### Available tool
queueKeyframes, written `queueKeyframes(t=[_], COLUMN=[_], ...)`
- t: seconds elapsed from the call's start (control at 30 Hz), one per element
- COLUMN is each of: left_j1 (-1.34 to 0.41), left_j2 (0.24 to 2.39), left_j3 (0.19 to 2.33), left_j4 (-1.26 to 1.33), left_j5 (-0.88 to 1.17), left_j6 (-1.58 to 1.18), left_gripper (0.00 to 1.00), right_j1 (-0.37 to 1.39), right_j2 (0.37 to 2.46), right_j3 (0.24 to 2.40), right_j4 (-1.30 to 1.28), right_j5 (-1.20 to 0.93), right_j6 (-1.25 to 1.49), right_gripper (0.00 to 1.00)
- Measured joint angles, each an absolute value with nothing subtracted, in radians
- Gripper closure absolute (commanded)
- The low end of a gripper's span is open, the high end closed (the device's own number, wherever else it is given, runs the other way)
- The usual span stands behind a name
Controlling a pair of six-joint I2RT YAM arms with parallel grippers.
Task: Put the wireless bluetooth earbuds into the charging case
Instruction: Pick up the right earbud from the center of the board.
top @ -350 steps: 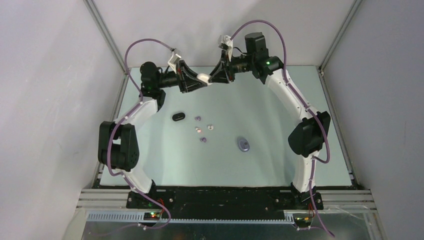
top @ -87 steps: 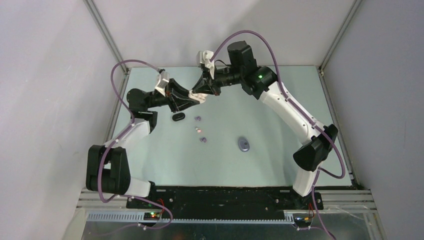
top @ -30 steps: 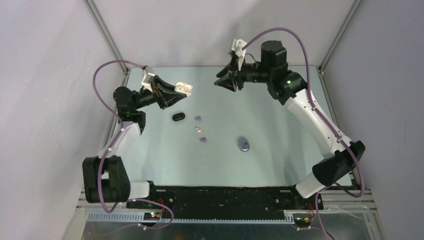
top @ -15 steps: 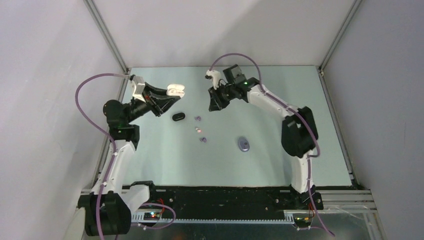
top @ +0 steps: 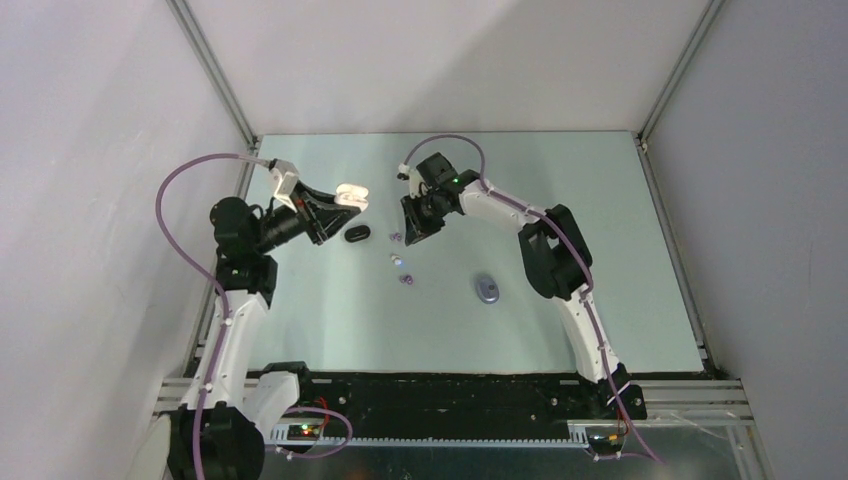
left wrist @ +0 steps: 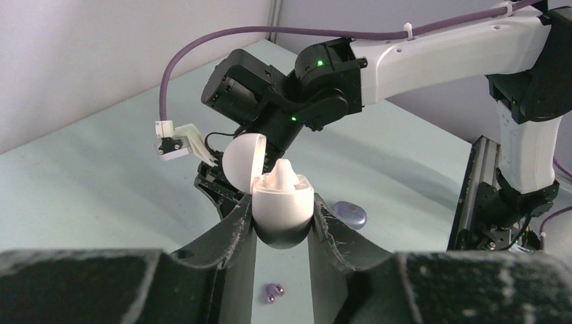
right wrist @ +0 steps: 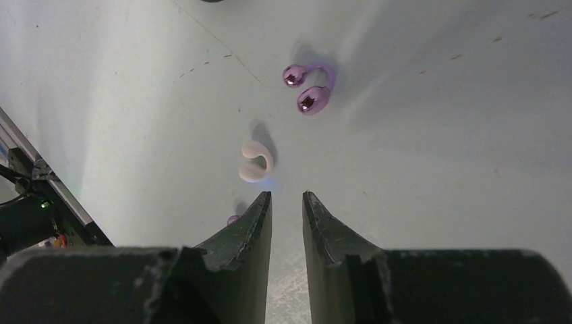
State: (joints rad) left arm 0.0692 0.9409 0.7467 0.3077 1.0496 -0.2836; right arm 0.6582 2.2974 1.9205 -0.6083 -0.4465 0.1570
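Note:
My left gripper [top: 345, 203] is shut on a white charging case [top: 353, 192] and holds it above the table, lid open. In the left wrist view the case [left wrist: 283, 202] has a white earbud [left wrist: 283, 174] standing up in it. My right gripper [top: 410, 226] hangs low over the loose earbuds, its jaws a narrow gap apart and empty. In the right wrist view [right wrist: 287, 196] a white earbud [right wrist: 255, 162] lies just ahead of the tips. A purple earbud [right wrist: 307, 86] lies farther on. Another purple earbud [right wrist: 233, 219] is half hidden by the left finger.
A black oval case [top: 357, 234] lies on the table under the left gripper. A purple-grey oval case [top: 487, 289] lies to the right of the earbuds and shows in the left wrist view [left wrist: 351, 214]. Metal frame posts stand at the back corners.
The two grippers have parted from their meeting in the air. My right gripper has come down and left to just above the earbuds. My left gripper still holds the white case.

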Motion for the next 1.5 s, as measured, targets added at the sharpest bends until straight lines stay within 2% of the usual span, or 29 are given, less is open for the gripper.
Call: queueKeyframes(t=[0.1,0.2,0.47,0.57,0.73,0.9,1.2,1.5], left_j1=[0.072,0.075,0.083,0.086,0.090,0.098,0.112,0.115], left_j2=[0.932,0.926,0.912,0.917,0.938,0.949,0.949,0.936], left_j3=[0.747,0.747,0.753,0.783,0.851,0.881,0.881,0.879], left_j4=[0.273,0.258,0.213,0.156,0.071,-0.003,-0.088,-0.086], left_j5=[1.049,1.048,1.048,1.048,1.047,1.045,1.045,1.047], left_j6=[-0.275,-0.269,-0.251,-0.213,-0.146,-0.095,-0.046,-0.046], left_gripper=[1.00,1.00,1.00,1.00,1.00,1.00,1.00,1.00], right_j1=[0.668,0.670,0.651,0.646,0.650,0.672,0.711,0.739], right_j2=[2.299,2.299,2.148,2.133,2.141,2.197,2.350,2.365], right_j3=[1.921,1.918,1.658,1.664,1.697,1.765,1.947,1.972], right_j4=[-0.606,-0.586,-0.525,-0.546,-0.557,-0.558,-0.656,-0.764], right_j5=[-0.465,-0.562,-0.751,-0.778,-0.795,-0.801,-0.783,-0.719], right_j6=[0.157,0.068,-0.631,-0.897,-1.136,-1.234,-1.250,-1.299], right_gripper=[0.73,0.70,0.63,0.59,0.51,0.48,0.50,0.49])
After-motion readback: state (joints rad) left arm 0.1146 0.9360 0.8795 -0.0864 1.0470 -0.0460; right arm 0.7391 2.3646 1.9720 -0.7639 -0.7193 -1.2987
